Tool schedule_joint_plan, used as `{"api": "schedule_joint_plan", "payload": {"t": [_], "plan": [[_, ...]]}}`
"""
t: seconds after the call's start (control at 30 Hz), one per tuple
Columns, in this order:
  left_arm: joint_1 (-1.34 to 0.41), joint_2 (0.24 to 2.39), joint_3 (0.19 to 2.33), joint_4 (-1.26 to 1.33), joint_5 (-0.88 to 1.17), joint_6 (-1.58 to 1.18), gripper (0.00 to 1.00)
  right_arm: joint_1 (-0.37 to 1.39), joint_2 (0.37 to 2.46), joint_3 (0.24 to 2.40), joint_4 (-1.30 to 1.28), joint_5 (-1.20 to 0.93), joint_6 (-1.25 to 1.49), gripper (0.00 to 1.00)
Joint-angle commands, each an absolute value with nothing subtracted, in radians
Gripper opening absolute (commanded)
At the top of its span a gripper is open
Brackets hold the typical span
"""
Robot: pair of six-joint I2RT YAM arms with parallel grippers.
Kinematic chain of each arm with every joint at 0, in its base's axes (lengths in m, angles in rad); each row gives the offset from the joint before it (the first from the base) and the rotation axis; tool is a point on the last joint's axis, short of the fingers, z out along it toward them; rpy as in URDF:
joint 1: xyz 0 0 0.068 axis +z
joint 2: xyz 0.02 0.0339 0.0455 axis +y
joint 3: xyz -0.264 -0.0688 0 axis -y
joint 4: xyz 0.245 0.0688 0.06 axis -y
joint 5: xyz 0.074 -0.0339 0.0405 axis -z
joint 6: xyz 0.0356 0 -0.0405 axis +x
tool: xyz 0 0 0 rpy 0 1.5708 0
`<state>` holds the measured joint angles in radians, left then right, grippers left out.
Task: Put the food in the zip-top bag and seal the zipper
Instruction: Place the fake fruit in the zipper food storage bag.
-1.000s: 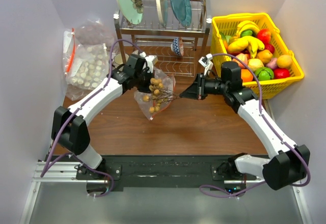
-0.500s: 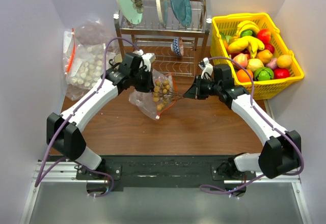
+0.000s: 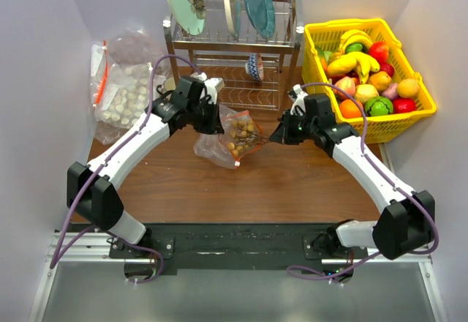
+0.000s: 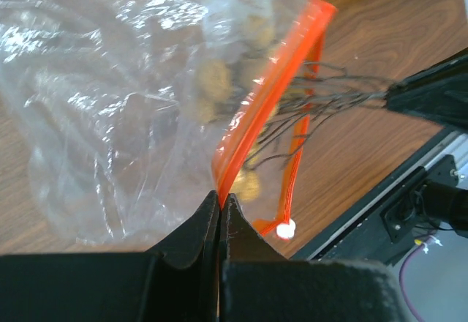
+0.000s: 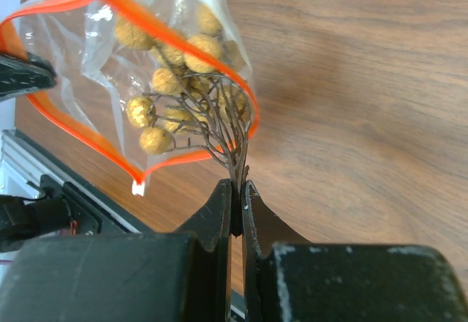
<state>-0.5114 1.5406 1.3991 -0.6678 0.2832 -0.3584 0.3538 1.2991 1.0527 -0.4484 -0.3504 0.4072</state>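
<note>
The clear zip-top bag (image 3: 223, 143) hangs above the table centre; it shows in the left wrist view (image 4: 117, 117) and the right wrist view (image 5: 117, 58). Its orange-red zipper (image 4: 252, 117) stands open as a loop (image 5: 66, 135). My left gripper (image 3: 213, 123) is shut on the zipper edge (image 4: 220, 199). The food is a bunch of small brown balls (image 3: 240, 133) on thin dark stems, with the balls inside the bag mouth (image 5: 183, 80). My right gripper (image 3: 276, 136) is shut on the stem ends (image 5: 239, 183), just outside the mouth.
A yellow basket (image 3: 420, 110) of toy fruits stands at the back right. A metal dish rack (image 3: 232, 44) with plates stands at the back centre. Clear bags of white lumps (image 3: 121, 95) lie at the back left.
The bag hangs much as before, its mouth still facing right. My right gripper has lowered the bunch, and the balls sit inside the mouth.
</note>
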Motion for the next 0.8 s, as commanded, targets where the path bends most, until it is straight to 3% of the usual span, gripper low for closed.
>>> {"api": "schedule_joint_plan", "payload": {"t": [0.0,0.2,0.37,0.77], "plan": [[-0.526,1.546,1.433,-0.595,0.353,-0.408,0.00,0.452,1.330,1.161,-0.414,-0.304,0.439,0.00],[-0.557,1.546,1.431,-0.548,0.353,-0.449,0.00,0.529,1.387,1.215,-0.356,-0.236,0.498,0.00],[-0.572,1.566,1.431,-0.534,0.367,-0.440,0.00,0.572,1.457,1.262,-0.291,-0.320,0.543,0.00],[-0.574,1.526,1.522,-0.592,0.183,-0.342,0.00,0.637,1.534,1.273,-0.376,-0.393,0.502,0.00]]}}
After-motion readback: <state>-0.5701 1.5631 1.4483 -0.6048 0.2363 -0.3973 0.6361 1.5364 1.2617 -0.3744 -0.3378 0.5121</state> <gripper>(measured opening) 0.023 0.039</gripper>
